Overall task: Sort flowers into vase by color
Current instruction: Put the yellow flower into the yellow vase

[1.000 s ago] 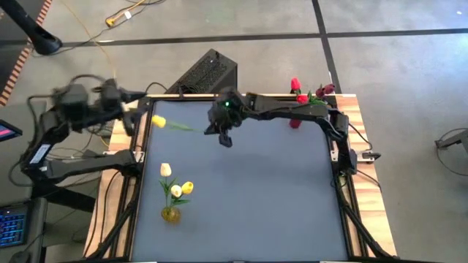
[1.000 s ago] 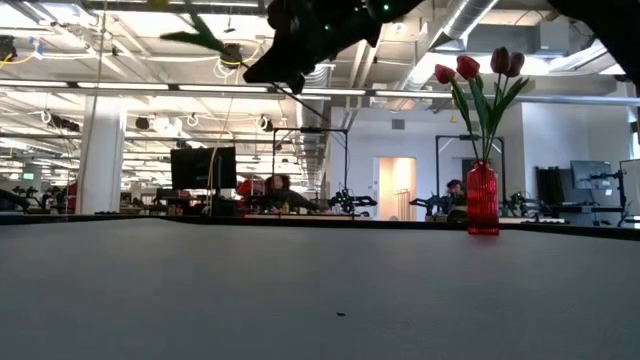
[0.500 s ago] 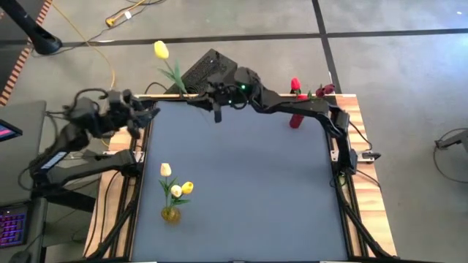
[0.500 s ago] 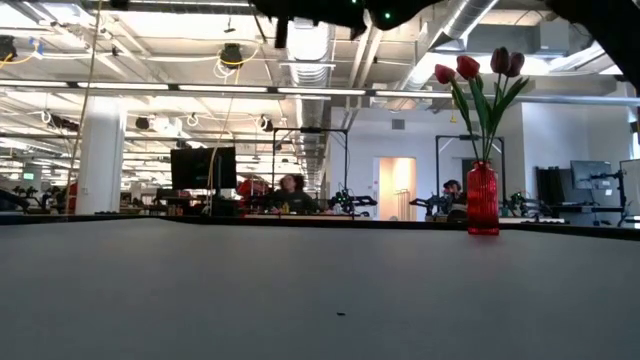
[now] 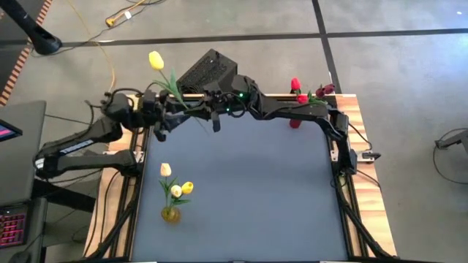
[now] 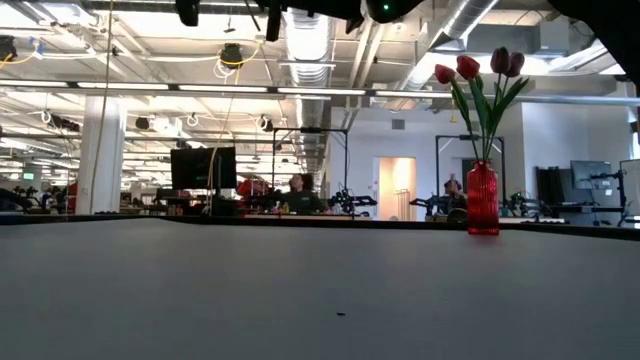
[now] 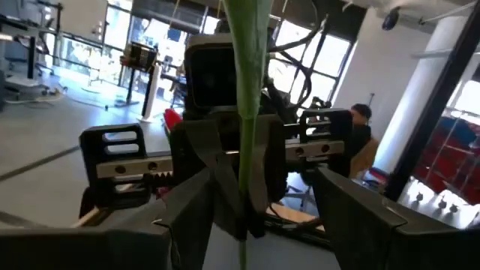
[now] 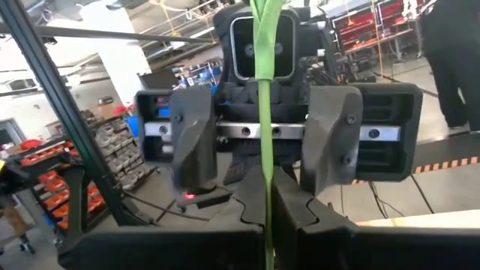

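Observation:
A yellow tulip (image 5: 156,60) with a long green stem (image 7: 244,90) stands high above the table's far left corner, held by my right gripper (image 5: 208,111), which is shut on it. My left gripper (image 5: 170,117) faces the right one from the left, open. Its two fingers (image 7: 180,217) stand wide on either side of the stem without touching. A small yellow vase (image 5: 170,214) near the left edge holds two white tulips and one yellow. A red vase (image 6: 482,200) at the far right holds red and dark red tulips. My right gripper pinches the tulip's green stem near its lower end (image 8: 264,161) between its two shut fingers (image 8: 296,214). It comes level from the table's right, the fingers lying across the stem. The tulip is lifted clear and roughly upright, head on top, a short stub (image 7: 241,244) showing below the fingers.
A black box (image 5: 208,71) sits just beyond the table's far edge, close behind both grippers. The grey tabletop (image 5: 248,190) between the two vases is bare. Wooden rails (image 5: 363,183) run along the table's sides. People sit at desks in the room behind.
My right gripper has carried the yellow tulip toward the far edge and upward, and the flower has turned from lying level to standing upright. My left arm has swung in from the left edge toward the right gripper, and its open fingers now straddle the stem.

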`<state>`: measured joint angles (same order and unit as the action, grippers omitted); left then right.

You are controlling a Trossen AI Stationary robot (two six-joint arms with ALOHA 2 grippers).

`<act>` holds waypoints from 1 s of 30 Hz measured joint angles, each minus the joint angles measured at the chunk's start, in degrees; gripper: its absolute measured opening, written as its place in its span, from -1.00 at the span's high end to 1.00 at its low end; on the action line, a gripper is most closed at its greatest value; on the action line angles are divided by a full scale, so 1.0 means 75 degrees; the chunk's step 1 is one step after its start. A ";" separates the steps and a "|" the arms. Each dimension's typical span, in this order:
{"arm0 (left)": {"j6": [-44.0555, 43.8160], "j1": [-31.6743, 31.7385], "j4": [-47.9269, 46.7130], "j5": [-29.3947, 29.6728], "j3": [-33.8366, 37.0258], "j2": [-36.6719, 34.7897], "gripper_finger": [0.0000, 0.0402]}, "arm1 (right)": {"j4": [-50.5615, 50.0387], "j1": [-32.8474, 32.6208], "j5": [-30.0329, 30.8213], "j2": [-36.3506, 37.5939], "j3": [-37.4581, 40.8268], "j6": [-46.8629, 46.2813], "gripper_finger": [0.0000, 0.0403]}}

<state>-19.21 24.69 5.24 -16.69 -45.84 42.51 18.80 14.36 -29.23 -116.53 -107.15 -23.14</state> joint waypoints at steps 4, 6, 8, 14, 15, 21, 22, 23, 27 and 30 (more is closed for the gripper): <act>0.0136 -0.0136 0.0326 0.0089 0.0000 0.0298 -0.06 | -0.0025 0.0046 -0.0006 0.0000 0.0000 0.0006 0.87; 0.0152 -0.0149 0.0446 0.0085 0.0000 0.0369 -0.06 | -0.0031 0.0054 -0.0059 0.0002 0.0000 0.0006 0.87; 0.0158 -0.0147 0.0471 0.0106 0.0000 0.0377 -0.06 | -0.0079 0.0045 -0.0076 0.0003 0.0000 0.0012 0.87; 0.0343 -0.0074 0.0712 0.0280 -0.0006 0.0125 -0.06 | -0.0128 0.0048 -0.0075 0.0000 0.0000 0.0029 0.87; 0.0345 -0.0047 0.0689 0.0298 -0.0006 0.0088 -0.05 | -0.0123 0.0050 -0.0076 0.0000 0.0000 0.0031 0.87; 0.0295 0.0020 0.0590 0.0328 -0.0006 0.0083 0.10 | -0.0084 0.0054 -0.0076 0.0000 0.0000 0.0029 0.87; 0.0295 0.0020 0.0549 0.0345 -0.0006 0.0097 0.14 | -0.0072 0.0054 -0.0079 0.0000 0.0000 0.0029 0.86; 0.0292 0.0020 0.0481 0.0348 -0.0006 0.0122 0.18 | -0.0065 0.0054 -0.0082 0.0000 0.0000 0.0031 0.86; 0.0280 0.0018 0.0334 0.0398 -0.0006 0.0209 0.34 | -0.0047 0.0045 -0.0088 0.0000 0.0000 0.0029 0.85; 0.0281 0.0017 0.0334 0.0407 -0.0006 0.0202 0.53 | -0.0027 0.0039 -0.0239 0.0000 0.0000 0.0026 0.84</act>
<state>-17.10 24.82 7.74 -13.64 -45.89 44.03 18.60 14.66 -31.03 -116.53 -107.15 -22.94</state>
